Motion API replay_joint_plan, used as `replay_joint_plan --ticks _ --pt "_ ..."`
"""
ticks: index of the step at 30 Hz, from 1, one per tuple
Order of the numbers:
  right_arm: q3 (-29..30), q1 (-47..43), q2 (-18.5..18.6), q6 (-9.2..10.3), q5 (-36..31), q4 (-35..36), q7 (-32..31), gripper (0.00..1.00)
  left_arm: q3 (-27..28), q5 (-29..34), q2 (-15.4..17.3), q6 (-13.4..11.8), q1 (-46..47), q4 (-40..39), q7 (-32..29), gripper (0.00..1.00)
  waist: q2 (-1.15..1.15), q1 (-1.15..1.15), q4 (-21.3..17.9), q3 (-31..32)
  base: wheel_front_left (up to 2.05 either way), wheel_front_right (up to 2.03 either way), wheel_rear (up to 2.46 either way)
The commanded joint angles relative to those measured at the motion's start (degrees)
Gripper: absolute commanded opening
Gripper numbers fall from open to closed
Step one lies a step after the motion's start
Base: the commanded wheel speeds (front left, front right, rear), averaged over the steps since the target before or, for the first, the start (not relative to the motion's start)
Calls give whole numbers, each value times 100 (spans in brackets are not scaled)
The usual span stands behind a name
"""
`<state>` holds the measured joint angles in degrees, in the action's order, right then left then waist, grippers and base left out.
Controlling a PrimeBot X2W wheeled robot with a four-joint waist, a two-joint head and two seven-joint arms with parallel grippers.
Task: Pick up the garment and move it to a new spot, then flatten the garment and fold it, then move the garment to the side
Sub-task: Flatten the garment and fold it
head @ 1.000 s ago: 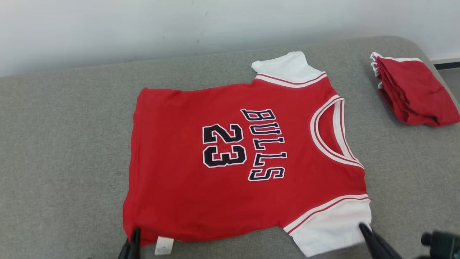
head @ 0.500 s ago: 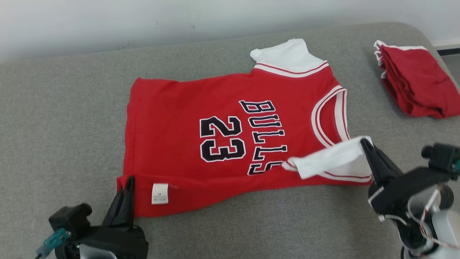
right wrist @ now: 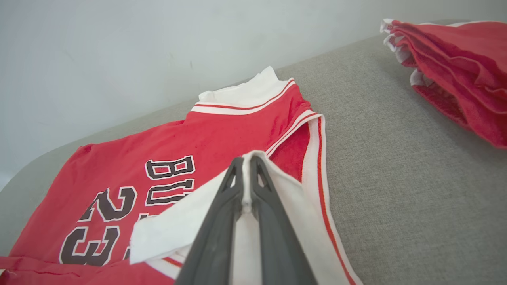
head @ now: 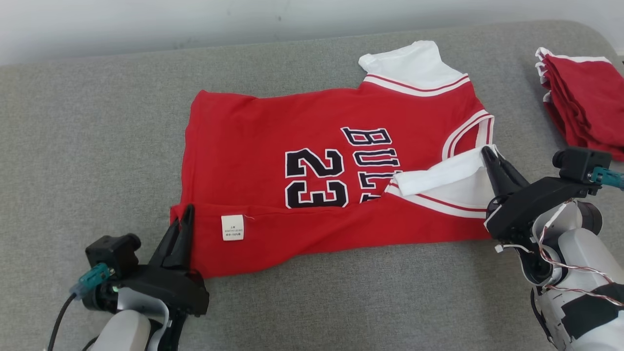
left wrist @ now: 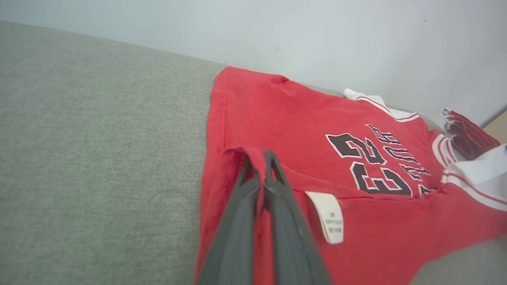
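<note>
- Left gripper [head: 187, 214]: fingers [left wrist: 239, 209] were pressed together, clamped on the near hem corner of the garment [head: 273, 122].
- Right gripper [head: 487, 155]: fingers [right wrist: 220, 225] were closed on the edge of the white near sleeve [head: 446, 176], held just beside the neckline.
- The garment, a red jersey marked "23", lay mid-surface. Its near edge was turned over onto the front, with a white care label [head: 232, 227] exposed on the fold. The far sleeve [head: 414, 61] lay flat.
- Grey padded surface [head: 97, 146]: bore the jersey, with a stack of folded red garments [head: 587, 102] at the far right, well apart from it. A pale wall [head: 146, 19] stood behind.
</note>
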<state>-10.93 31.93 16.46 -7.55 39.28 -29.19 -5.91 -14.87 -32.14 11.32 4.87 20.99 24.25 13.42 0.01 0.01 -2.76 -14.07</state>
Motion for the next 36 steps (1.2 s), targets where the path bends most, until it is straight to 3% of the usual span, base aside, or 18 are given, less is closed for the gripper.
replay_joint_plan --ticks 1,7,16,23,32,33,34,35,36 --pt "-135 100 74 16 49 -187 239 100 -14 110 -17 7 144 134 82 100 -1 -1 12 -3 0 0 0" --pt "-663 -149 351 16 -36 -282 915 100 134 318 -80 -63 12 145 170 100 -1 -1 -15 119 0 0 0" --pt "-1060 -1098 719 16 -2 -211 1626 100 471 702 -274 -184 -1079 -469 179 100 -1 -1 -103 263 0 0 0" --pt "-896 -1195 585 16 251 -473 1737 100 556 956 -325 -233 -1393 -483 180 100 -1 -1 -111 224 0 0 0" --pt "-892 -771 270 16 292 -1260 1787 100 498 936 -407 -196 -963 174 174 100 -1 -1 -75 176 0 0 0" --pt "-904 -729 219 16 318 -1378 1760 63 493 900 -438 -181 -909 265 174 100 -1 -1 -71 176 0 0 0" --pt "-915 -673 172 16 359 -1467 1765 29 498 883 -460 -161 -860 350 174 73 -1 -1 -64 180 0 0 0" --pt "-924 -616 134 16 378 -1559 1794 0 508 852 -472 -149 -811 430 174 28 -1 -1 -58 191 0 0 0" --pt "-946 -575 98 16 400 -1640 1815 0 509 853 -478 -152 -766 512 174 0 -1 -1 -53 206 0 0 0"
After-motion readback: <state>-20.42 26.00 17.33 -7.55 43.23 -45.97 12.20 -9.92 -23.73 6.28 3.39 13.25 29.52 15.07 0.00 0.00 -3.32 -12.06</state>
